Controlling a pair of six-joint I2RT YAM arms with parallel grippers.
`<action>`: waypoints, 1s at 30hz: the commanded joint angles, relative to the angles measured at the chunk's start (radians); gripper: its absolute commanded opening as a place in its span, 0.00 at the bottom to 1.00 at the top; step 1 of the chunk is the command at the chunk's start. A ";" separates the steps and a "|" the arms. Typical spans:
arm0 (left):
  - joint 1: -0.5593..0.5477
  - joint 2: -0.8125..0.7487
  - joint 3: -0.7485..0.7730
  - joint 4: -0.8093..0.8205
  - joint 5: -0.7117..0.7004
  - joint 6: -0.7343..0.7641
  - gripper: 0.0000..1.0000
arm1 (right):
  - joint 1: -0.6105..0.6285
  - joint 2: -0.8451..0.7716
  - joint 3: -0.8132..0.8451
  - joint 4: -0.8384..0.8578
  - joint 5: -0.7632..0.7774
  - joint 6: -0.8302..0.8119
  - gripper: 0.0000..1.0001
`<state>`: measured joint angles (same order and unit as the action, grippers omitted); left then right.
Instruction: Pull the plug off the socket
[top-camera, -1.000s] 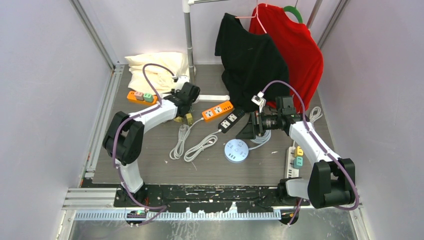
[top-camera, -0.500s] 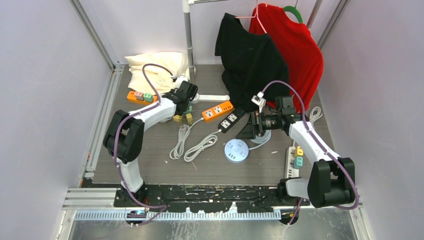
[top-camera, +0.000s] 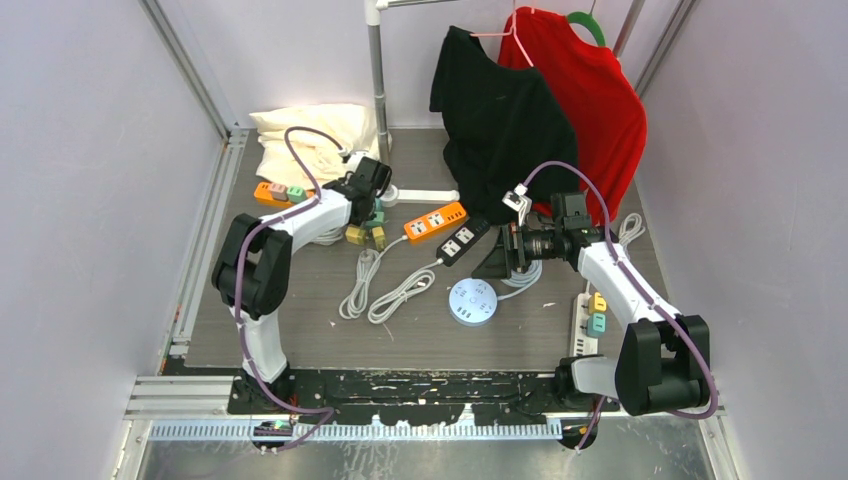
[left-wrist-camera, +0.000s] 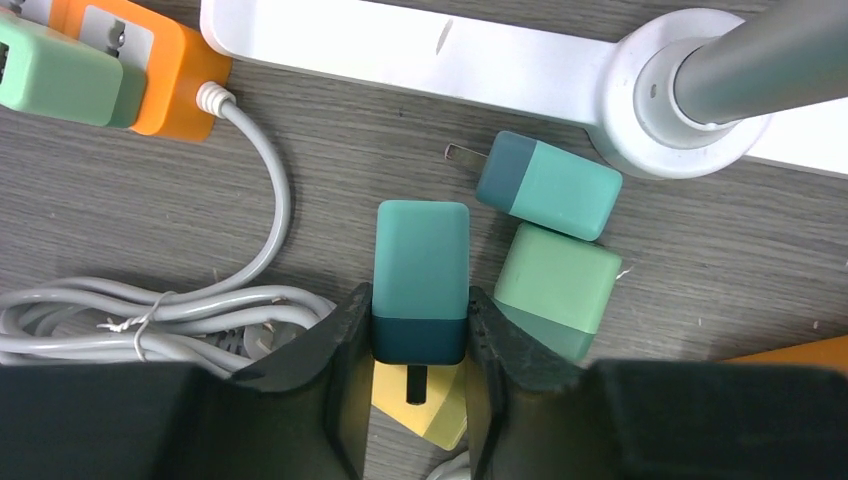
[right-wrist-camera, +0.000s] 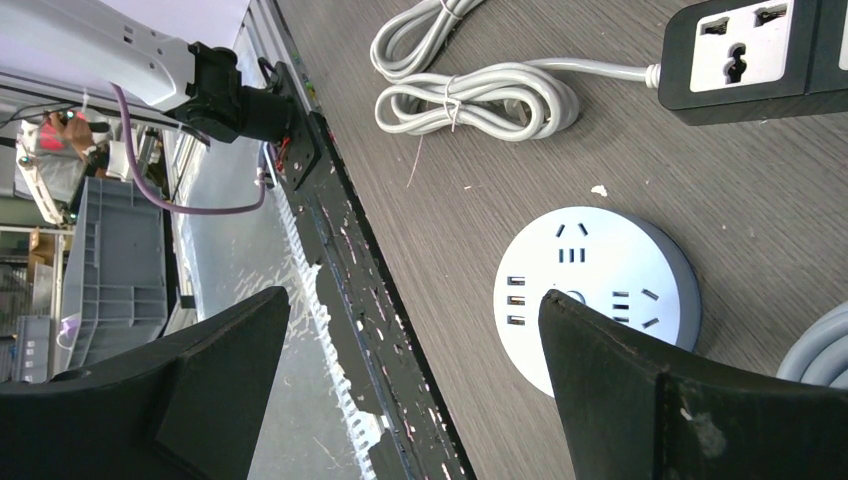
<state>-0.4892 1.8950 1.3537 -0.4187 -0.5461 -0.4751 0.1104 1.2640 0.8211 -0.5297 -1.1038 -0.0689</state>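
On the gray wood surface (top-camera: 290, 300), far left by the white pole foot (left-wrist-camera: 660, 100), the left end effector (left-wrist-camera: 418, 300) pinches a blue-green plug (left-wrist-camera: 420, 255) by its dark end, above a yellow plug (left-wrist-camera: 445, 415). It looks free of any socket, so lower it slowly onto a bare spot. It is smooth and blocky. The right end effector (right-wrist-camera: 412, 298) is spread wide.

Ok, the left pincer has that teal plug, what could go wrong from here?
The left pincer clamps the teal plug only at its dark end, so it might pivot or slip out. A loose dark-tipped plug, a green plug and a yellow plug lie close by; setting down could knock them. The bundled grey cable nearby could snag the pincer.
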 joint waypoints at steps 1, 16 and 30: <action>0.014 0.000 0.045 -0.021 0.004 -0.026 0.36 | 0.003 -0.017 0.013 0.008 -0.010 -0.016 1.00; 0.018 -0.013 0.030 -0.010 0.010 -0.033 0.54 | 0.002 -0.026 0.014 0.004 -0.005 -0.025 1.00; 0.018 -0.208 -0.239 0.318 0.214 0.046 0.58 | -0.011 -0.035 0.021 -0.021 0.013 -0.057 1.00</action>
<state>-0.4763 1.8256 1.2106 -0.3199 -0.4610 -0.4816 0.1089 1.2633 0.8211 -0.5472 -1.0920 -0.0937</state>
